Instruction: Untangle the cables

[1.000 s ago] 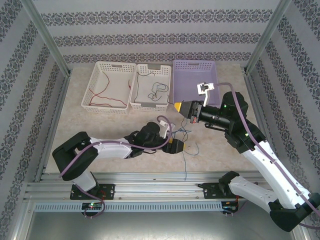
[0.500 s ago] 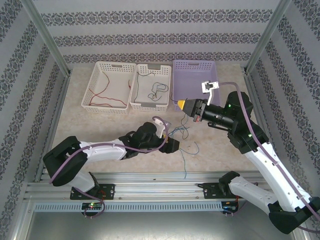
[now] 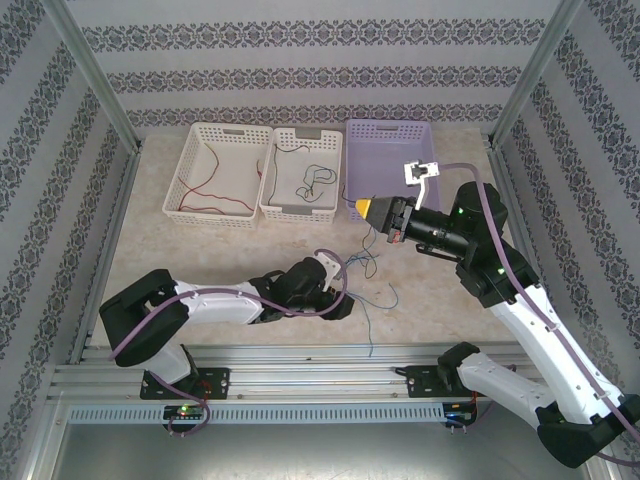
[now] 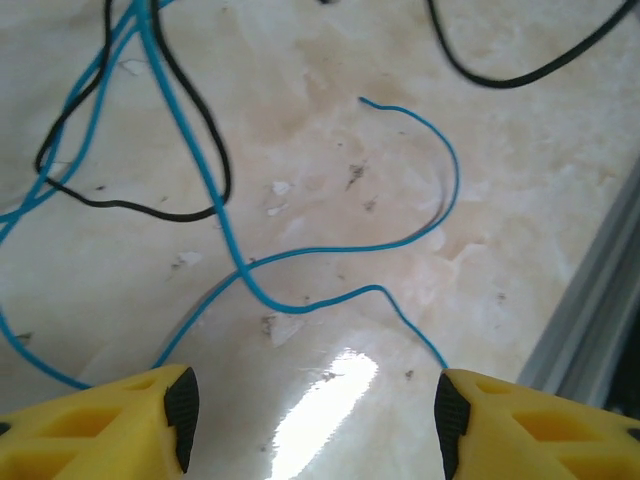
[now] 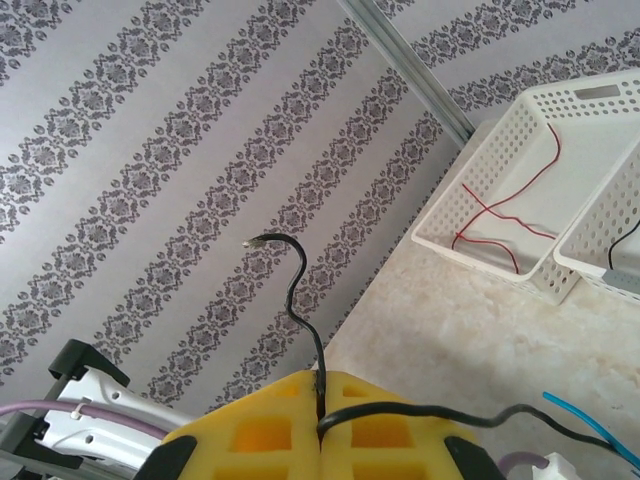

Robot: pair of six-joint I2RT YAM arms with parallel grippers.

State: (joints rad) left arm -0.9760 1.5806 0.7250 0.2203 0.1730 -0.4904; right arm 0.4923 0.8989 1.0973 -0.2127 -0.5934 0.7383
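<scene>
Cables [image 3: 365,265]: loose blue-and-black tangle on the table [image 3: 200,250], centre of the top view, between the two grippers and in front of the baskets.
Blue cable [image 4: 300,255]: left wrist view, loops across mid-frame and crosses itself. Free end at upper centre. One strand runs to the lower right, up to the right finger's tip. In the top view a strand trails down towards the bottom rail.
Black cable [image 5: 300,300]: pinched by the right gripper. A short tail stands up above the pads and curls to a small plug end. The rest leaves to the lower right.
Right gripper [image 5: 320,400]: yellow pads pressed together on the black cable. Raised off the table, right of centre in the top view, near the purple basket [image 3: 390,150].
Left gripper [image 4: 312,420]: pads wide apart, low over the table, the blue cable between them.
Red cable [image 3: 205,185]: in the left white basket [image 3: 180,190], upper left of the top view, well apart from the tangle.
Middle basket [image 3: 272,190]: holds a second black cable [image 3: 315,180], loosely looped.
</scene>
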